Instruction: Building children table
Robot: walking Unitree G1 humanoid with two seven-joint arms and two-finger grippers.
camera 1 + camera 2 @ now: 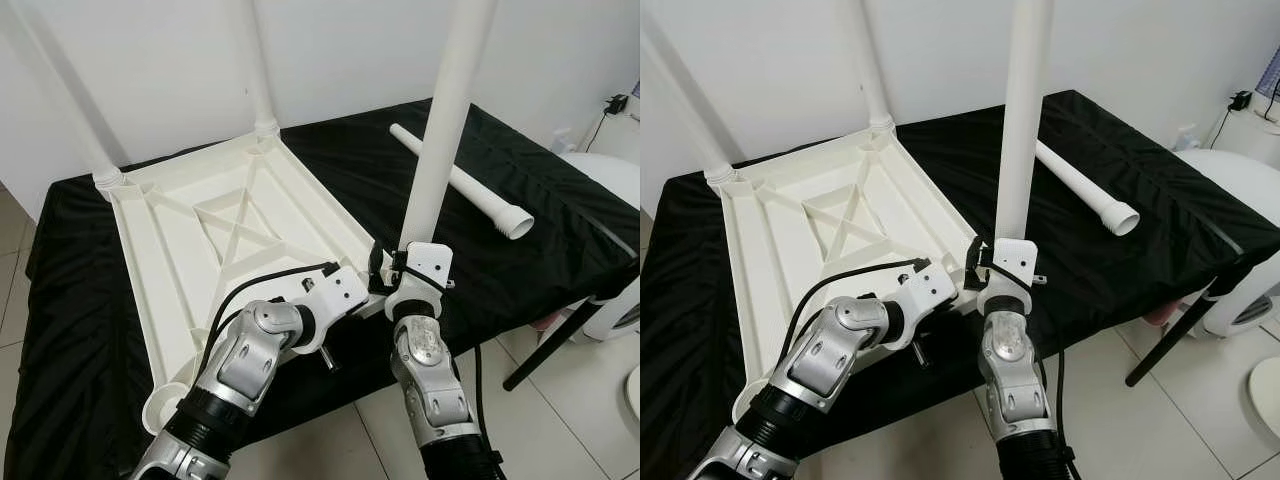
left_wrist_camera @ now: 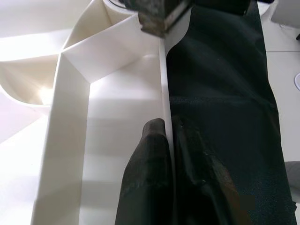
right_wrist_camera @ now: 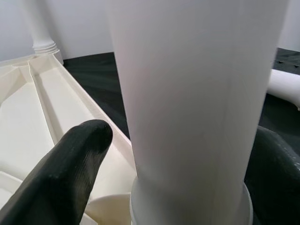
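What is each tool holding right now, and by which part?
The left tool pinches the side rim of the upturned white tabletop. The right tool grips the upright leg near its base, just above the corner socket.

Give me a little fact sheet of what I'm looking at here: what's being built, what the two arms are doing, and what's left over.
Being built: white tabletop, upside down on a black-covered table
Legs standing: two at the far corners, a third leg upright at the near corner
Right gripper: fingers around the third leg's base
Left gripper: fingers pinching the tabletop's rim
Left over: spare leg lying on the cloth
Empty socket: near-left corner
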